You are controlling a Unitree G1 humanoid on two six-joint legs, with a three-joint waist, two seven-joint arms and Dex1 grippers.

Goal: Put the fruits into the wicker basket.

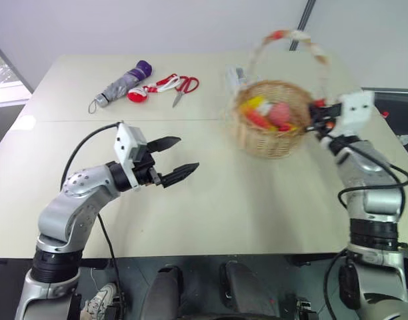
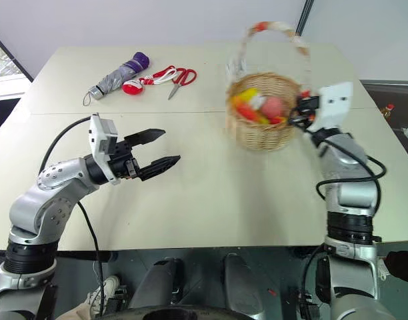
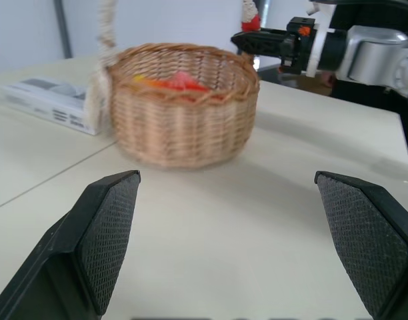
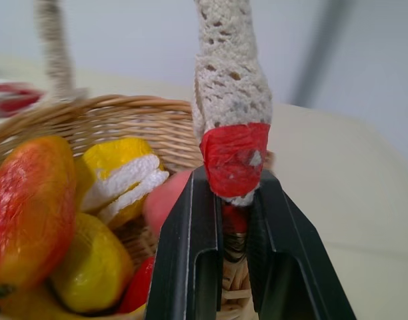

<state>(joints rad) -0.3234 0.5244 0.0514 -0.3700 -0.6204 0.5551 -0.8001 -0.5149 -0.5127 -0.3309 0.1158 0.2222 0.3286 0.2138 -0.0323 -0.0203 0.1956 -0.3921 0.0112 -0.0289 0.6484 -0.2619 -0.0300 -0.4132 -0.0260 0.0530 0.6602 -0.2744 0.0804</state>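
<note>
The wicker basket (image 1: pixel 271 137) stands on the right half of the table, its tall handle (image 4: pixel 232 87) wrapped in white and red. Inside lie the fruits: a red-to-yellow mango (image 4: pixel 31 200), a yellow lemon (image 4: pixel 91 273) and a pink peach (image 4: pixel 165 200), beside another yellow fruit in white netting (image 4: pixel 121 173). My right gripper (image 4: pixel 227 183) is shut on the handle's foot at the basket's right rim, seen also from the head (image 1: pixel 315 119). My left gripper (image 1: pixel 184 155) hovers open and empty over the middle of the table, pointing toward the basket.
At the far left of the table lie a folded grey umbrella (image 1: pixel 121 85), a small red-and-white object (image 1: pixel 137 95) and red-handled scissors (image 1: pixel 184 87). A white box (image 3: pixel 47 100) lies just behind the basket. The table's right edge runs close to my right arm.
</note>
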